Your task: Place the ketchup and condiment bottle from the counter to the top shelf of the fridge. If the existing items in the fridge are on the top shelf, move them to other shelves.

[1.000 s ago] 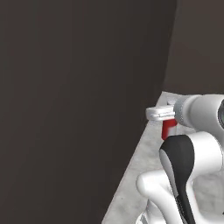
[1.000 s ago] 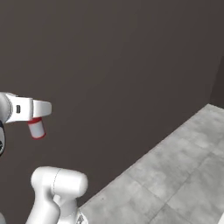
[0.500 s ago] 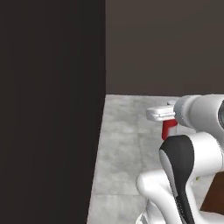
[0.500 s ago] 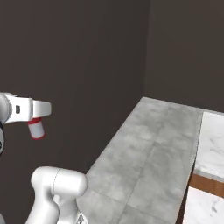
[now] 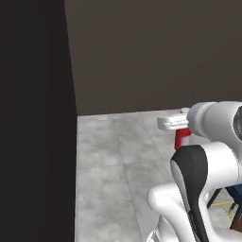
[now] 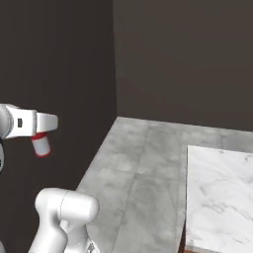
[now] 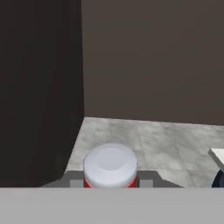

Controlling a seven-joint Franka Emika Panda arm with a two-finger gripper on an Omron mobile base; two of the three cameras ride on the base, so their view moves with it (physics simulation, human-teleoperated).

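The ketchup (image 7: 110, 166) is held in the gripper (image 7: 110, 178), whose 2 fingers are clamped on the bottle's sides just under the white cap. In the hand view the cap is seen end on, as a round white disc with a thin band of red below it, between the 2 dark finger tips.

In the right base view the ketchup (image 6: 41, 145) is seen hanging below the white hand (image 6: 34, 124), cap end uppermost, in the air and well apart from the grey tiled floor (image 6: 143, 168). In the left base view only a small red part of the bottle (image 5: 182, 138) is visible, under the hand and behind the arm's dark joint.

A dark wall (image 5: 156, 52) is seen ahead, with a darker panel (image 5: 33, 118) on the left. The white marbled counter (image 6: 220, 197) is visible at the lower right of the right base view, well apart from the bottle.
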